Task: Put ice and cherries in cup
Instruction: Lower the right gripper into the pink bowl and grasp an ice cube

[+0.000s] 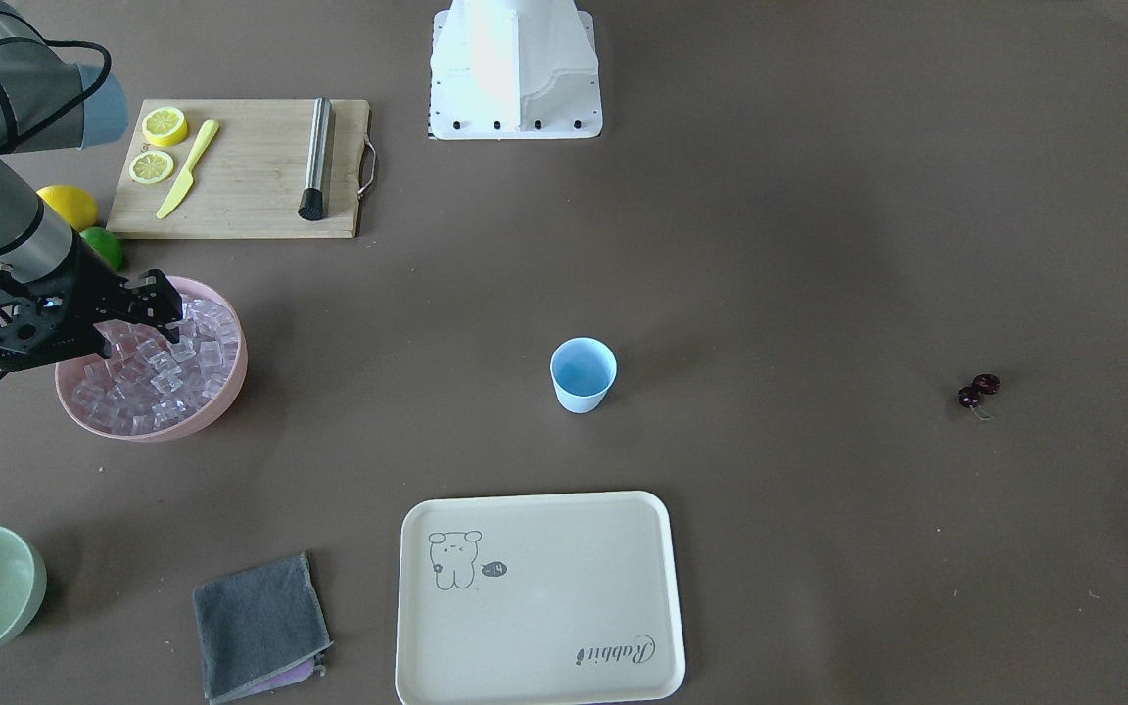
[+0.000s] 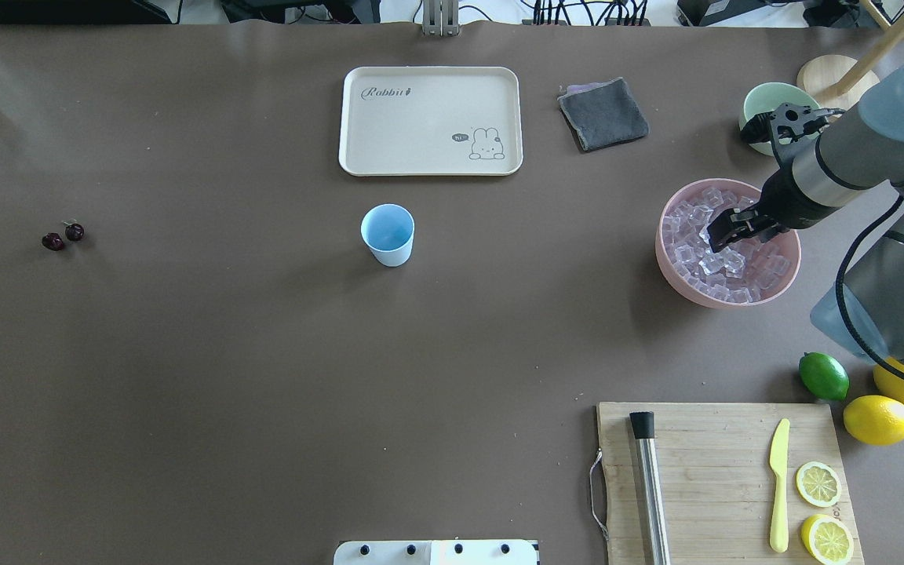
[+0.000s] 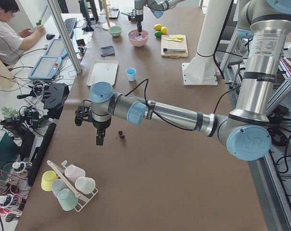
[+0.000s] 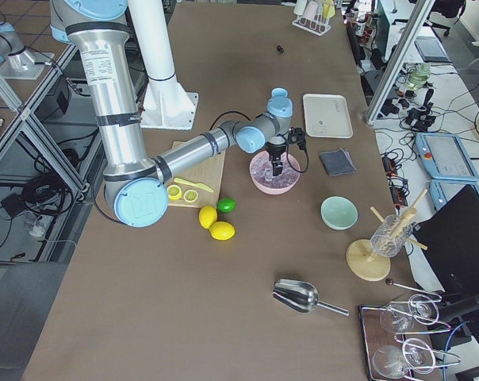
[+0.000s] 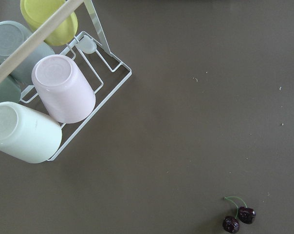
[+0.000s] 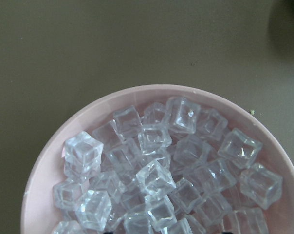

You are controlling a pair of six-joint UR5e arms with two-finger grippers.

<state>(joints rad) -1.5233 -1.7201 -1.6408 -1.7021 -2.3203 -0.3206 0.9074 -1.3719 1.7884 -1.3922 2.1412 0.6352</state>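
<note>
The light-blue cup [image 2: 388,234] stands upright near the table's middle; it also shows in the front view [image 1: 583,373]. The clear ice cubes [image 2: 715,259] fill a pink bowl [image 2: 668,259]. My right gripper [image 2: 723,231] hangs just over the ice with its jaws apart and nothing in them; the right wrist view shows the ice [image 6: 161,175] close below. The dark cherries [image 2: 63,236] lie on the table far to the left. My left gripper [image 3: 98,139] points down beside the cherries [image 3: 121,134], apart from them; I cannot tell whether it is open. The left wrist view shows the cherries [image 5: 239,219] at its bottom.
A cream tray [image 2: 430,119], a grey cloth [image 2: 603,114] and a pale green bowl [image 2: 774,106] lie beyond the cup. A cutting board [image 2: 719,479] holds a muddler, a knife and lemon halves. A lime [image 2: 823,376] and lemons are beside it. A cup rack [image 5: 45,92] stands near the cherries.
</note>
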